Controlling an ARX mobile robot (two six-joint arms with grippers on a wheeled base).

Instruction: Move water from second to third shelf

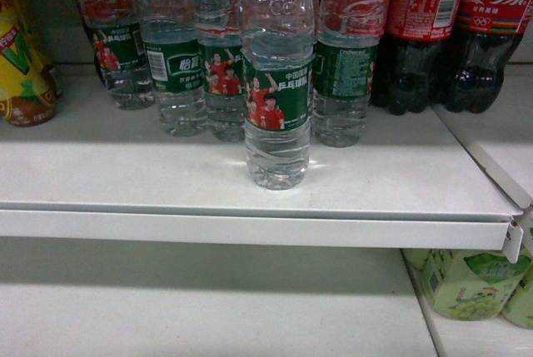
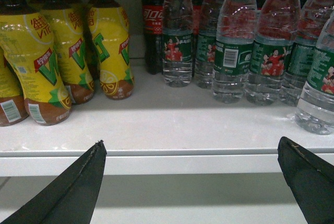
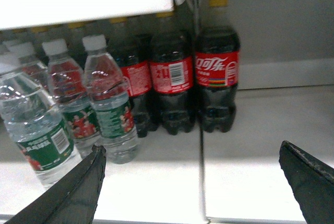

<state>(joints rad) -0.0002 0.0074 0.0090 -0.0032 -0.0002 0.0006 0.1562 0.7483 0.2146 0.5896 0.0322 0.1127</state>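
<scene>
Left gripper (image 2: 190, 182): two fingers visible at the bottom corners of the left wrist view. Both are black, matte, wedge-shaped and taper to a blunt tip. The left-hand finger (image 2: 73, 187) shows a thin raised seam along its inner edge with slight pale scuffing near the tip.

Right gripper (image 3: 190, 182): the same build, black tapered fingers (image 3: 78, 192) with a faintly grained surface and a lighter worn line along the edge. No cables, screws or markings are visible. The head view shows no part of the robot.
</scene>
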